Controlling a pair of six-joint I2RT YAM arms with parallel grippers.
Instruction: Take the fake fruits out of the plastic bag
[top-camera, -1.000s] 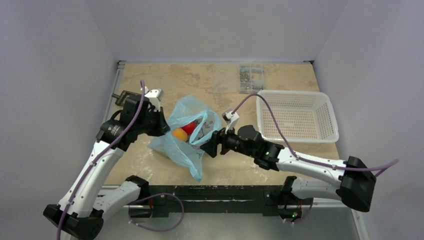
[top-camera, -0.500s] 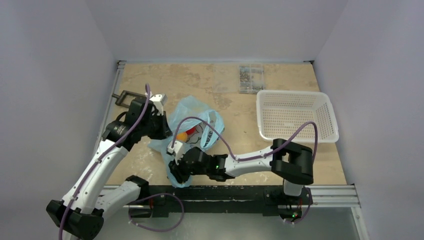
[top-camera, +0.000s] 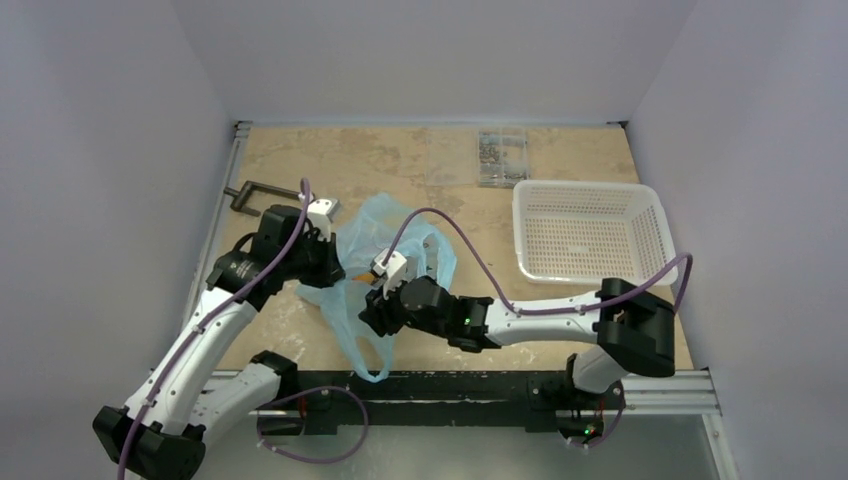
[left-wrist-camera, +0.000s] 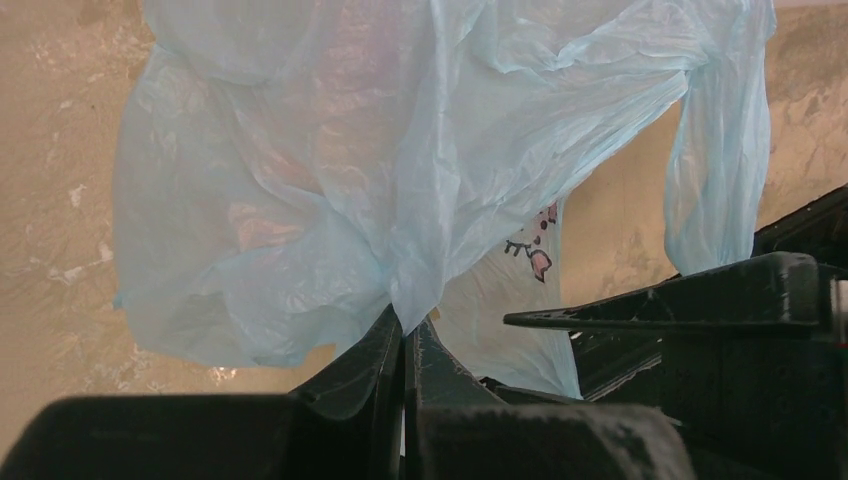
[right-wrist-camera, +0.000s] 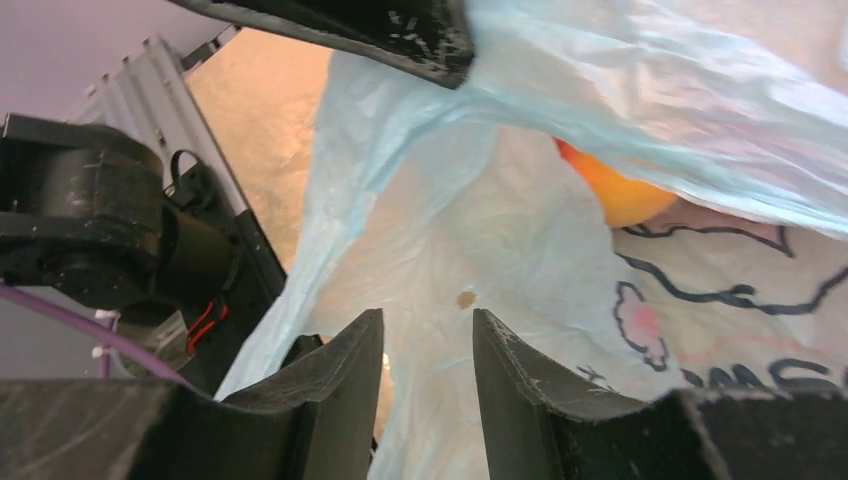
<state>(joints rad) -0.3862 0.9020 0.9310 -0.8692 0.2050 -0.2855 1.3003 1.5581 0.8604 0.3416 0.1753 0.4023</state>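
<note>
Bag: translucent light-blue plastic bag (top-camera: 375, 225), left of table (top-camera: 560, 160) middle, toward near edge.
Fruit: glossy orange plastic fruit (right-wrist-camera: 620, 195) inside bag; none out yet.
Left gripper (left-wrist-camera: 403, 325): pinching bag film.
Right gripper (right-wrist-camera: 428, 330): narrow gap, nothing held.

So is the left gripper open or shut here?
Shut on it: the left gripper pinches a fold of the plastic bag, jaws nearly touching.
</note>
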